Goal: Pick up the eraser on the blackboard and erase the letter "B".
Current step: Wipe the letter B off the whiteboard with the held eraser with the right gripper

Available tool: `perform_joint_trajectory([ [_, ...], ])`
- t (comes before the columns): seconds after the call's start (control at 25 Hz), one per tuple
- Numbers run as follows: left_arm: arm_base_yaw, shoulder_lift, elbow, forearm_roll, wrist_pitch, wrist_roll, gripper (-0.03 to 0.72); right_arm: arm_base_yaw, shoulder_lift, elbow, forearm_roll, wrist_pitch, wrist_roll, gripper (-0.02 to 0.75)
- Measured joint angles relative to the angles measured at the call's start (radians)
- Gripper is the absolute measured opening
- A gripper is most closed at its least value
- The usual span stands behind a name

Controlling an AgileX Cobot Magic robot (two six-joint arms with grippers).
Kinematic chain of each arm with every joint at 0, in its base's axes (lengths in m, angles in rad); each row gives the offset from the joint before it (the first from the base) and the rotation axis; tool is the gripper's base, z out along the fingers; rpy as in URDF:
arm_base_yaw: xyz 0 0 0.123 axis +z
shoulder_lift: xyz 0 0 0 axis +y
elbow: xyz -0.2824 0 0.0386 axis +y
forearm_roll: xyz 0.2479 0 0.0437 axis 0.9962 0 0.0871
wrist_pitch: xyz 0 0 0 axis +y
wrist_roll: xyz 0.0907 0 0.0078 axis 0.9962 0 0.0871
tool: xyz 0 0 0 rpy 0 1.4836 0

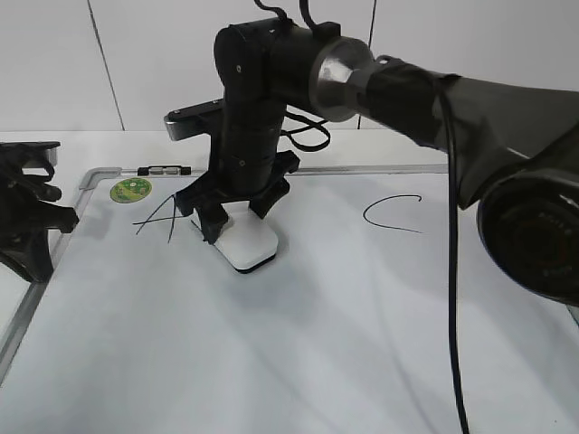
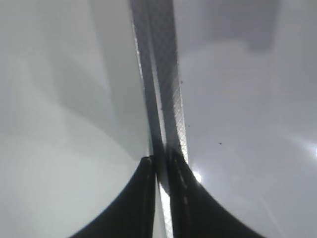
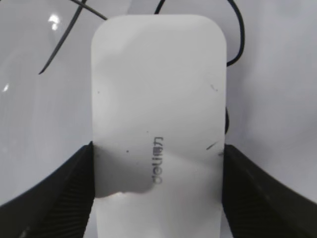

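Looks like a lab bench: bare white wall panels (image 1: pixel 63 63), white table (image 1: pixel 90 149), board-mounted robot arms.

White rounded eraser (image 1: pixel 248 244) w/ grey marking, flat on blackboard (image 1: pixel 317 344), right of "A", covering "B" spot

We count one blackboard (image 1: pixel 362 344), and on it one eraser (image 1: pixel 248 242) near its upper edge. Two handwritten letters show plainly: one "A" (image 1: pixel 161 217) toward the upper left corner and one "C" (image 1: pixel 391 213) toward the upper right. There is one round green sticker (image 1: pixel 130 190) at the upper left corner. We see two pincers, the left pincer (image 1: pixel 36 212) and the right pincer (image 1: pixel 237 217).
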Motion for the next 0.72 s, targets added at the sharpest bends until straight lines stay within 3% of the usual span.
perform_joint_trajectory([
  [0.72, 0.000, 0.000, 0.000, 0.000, 0.000, 0.000, 0.041, 0.022, 0.006, 0.000, -0.042, 0.000, 0.002, 0.573],
])
